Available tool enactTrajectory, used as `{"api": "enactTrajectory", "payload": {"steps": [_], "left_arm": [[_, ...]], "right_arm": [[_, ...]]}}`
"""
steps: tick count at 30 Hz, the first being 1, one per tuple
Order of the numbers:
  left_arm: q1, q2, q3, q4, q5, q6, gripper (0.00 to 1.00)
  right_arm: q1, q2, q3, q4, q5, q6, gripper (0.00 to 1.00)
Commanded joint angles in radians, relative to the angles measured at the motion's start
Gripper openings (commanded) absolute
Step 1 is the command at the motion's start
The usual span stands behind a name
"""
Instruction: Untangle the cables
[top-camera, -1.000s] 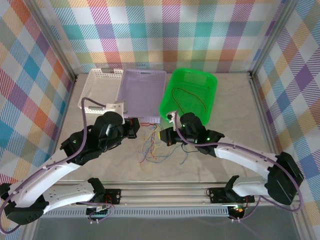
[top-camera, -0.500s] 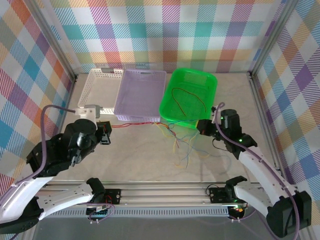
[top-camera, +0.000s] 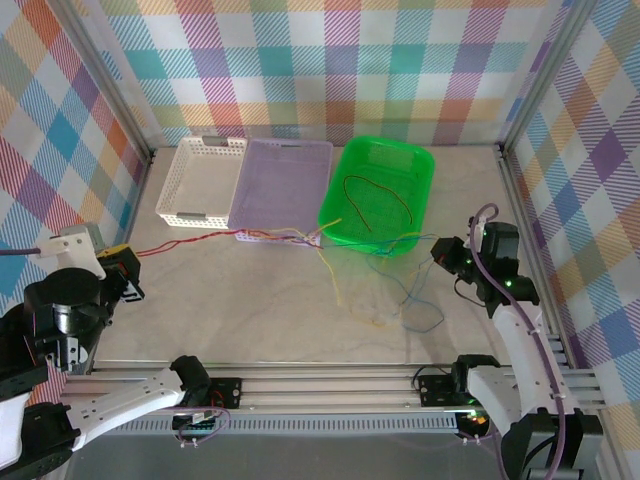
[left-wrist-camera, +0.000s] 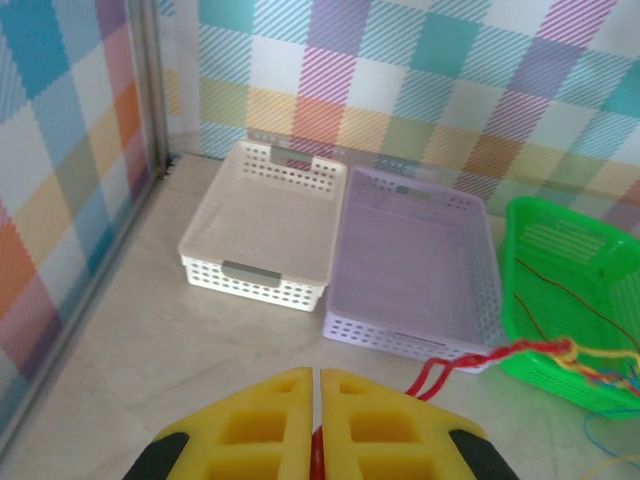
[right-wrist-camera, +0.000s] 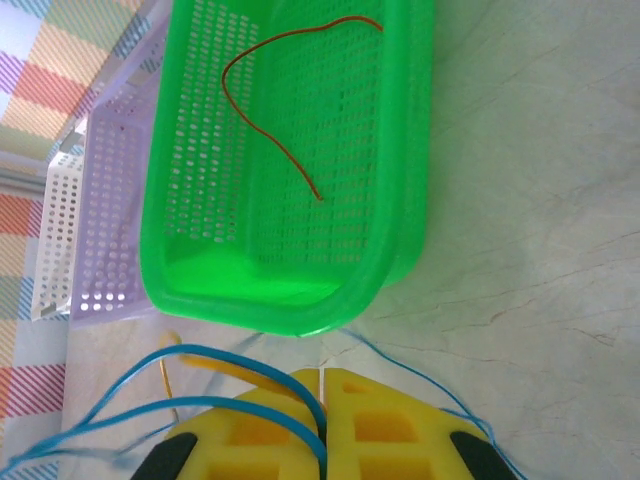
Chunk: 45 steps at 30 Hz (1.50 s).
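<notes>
Cables: the bundle of thin coloured cables (top-camera: 300, 238) is now drawn out into a line across the tabletop (top-camera: 250, 310), with its knot just in front of the lilac perforated plastic basket (top-camera: 285, 150) and the bright green perforated plastic basket (top-camera: 385, 148); from the knot the thin red cable (top-camera: 190, 243) runs nearly straight to your left; the thin blue cable (right-wrist-camera: 230, 365) runs off to your right, with a slack blue loop lying on the marble; a thin orange-yellow cable (top-camera: 335, 275) trails loosely from the knot toward the near edge.

Left end effector (left-wrist-camera: 316, 380): yellow pads pressed together, red cable pinched between them, far out at the left edge of the tabletop.

Right end effector (right-wrist-camera: 320, 378): pads likewise closed, blue cable gripped, out near the right rail beside the green basket.

Change over the last second: both end effectors were close together over a loose heap at mid-tabletop; half a second ago they were partly apart; now they are well apart, and the heap has been pulled into a strung-out line that has shifted toward the baskets.

Meaning, as you might judge it: the pull has tightened the crossing rather than freed it; red and blue are still joined at the knot, so separation is not done.

Outward: one loose red cable (right-wrist-camera: 262, 130) already lies in the green basket; the white perforated plastic basket (top-camera: 205, 145) sits at the far left of the row.
</notes>
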Motion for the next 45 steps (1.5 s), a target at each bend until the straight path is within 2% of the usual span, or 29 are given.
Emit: {"api": "enactTrajectory", "payload": {"steps": [1, 6, 9, 12, 19, 22, 24, 27, 32, 38, 42, 45], "left_arm": [[0.012, 0.003, 0.012, -0.04, -0.085, 0.025, 0.0], [0.01, 0.016, 0.02, -0.05, -0.112, 0.029, 0.0], [0.009, 0.019, 0.057, -0.097, -0.191, 0.022, 0.0], [0.005, 0.007, 0.105, -0.135, -0.245, 0.019, 0.0], [-0.01, 0.01, 0.171, -0.28, -0.317, -0.024, 0.0], [-0.019, -0.01, 0.163, -0.287, -0.323, -0.045, 0.0], [-0.031, -0.024, 0.139, -0.263, -0.311, -0.047, 0.0], [-0.04, -0.021, 0.101, -0.206, -0.26, -0.044, 0.0], [-0.04, 0.005, 0.036, -0.055, -0.15, -0.003, 0.0], [-0.039, 0.06, -0.025, 0.088, -0.047, 0.013, 0.0], [-0.039, 0.09, -0.063, 0.157, 0.014, 0.004, 0.0], [-0.039, 0.105, -0.083, 0.195, 0.053, -0.005, 0.0]], "right_arm": [[-0.018, 0.006, 0.037, -0.023, -0.042, 0.013, 0.0], [-0.018, -0.012, 0.095, -0.063, -0.013, -0.01, 0.0], [-0.022, -0.021, 0.132, -0.11, 0.05, -0.022, 0.0], [-0.059, -0.051, 0.12, -0.104, 0.062, 0.032, 0.0], [-0.258, -0.07, 0.052, -0.035, -0.091, 0.202, 0.0], [-0.266, -0.078, 0.051, -0.001, -0.129, 0.207, 0.0], [-0.26, -0.073, 0.053, 0.044, -0.208, 0.21, 0.0], [-0.157, -0.064, 0.102, 0.067, -0.263, 0.156, 0.0], [0.176, -0.044, 0.229, 0.026, -0.163, 0.022, 0.0], [0.431, 0.069, 0.277, 0.08, -0.106, -0.03, 0.0], [0.556, 0.148, 0.301, 0.098, -0.05, -0.077, 0.0], [0.589, 0.2, 0.289, 0.125, -0.016, -0.08, 0.0]]}}
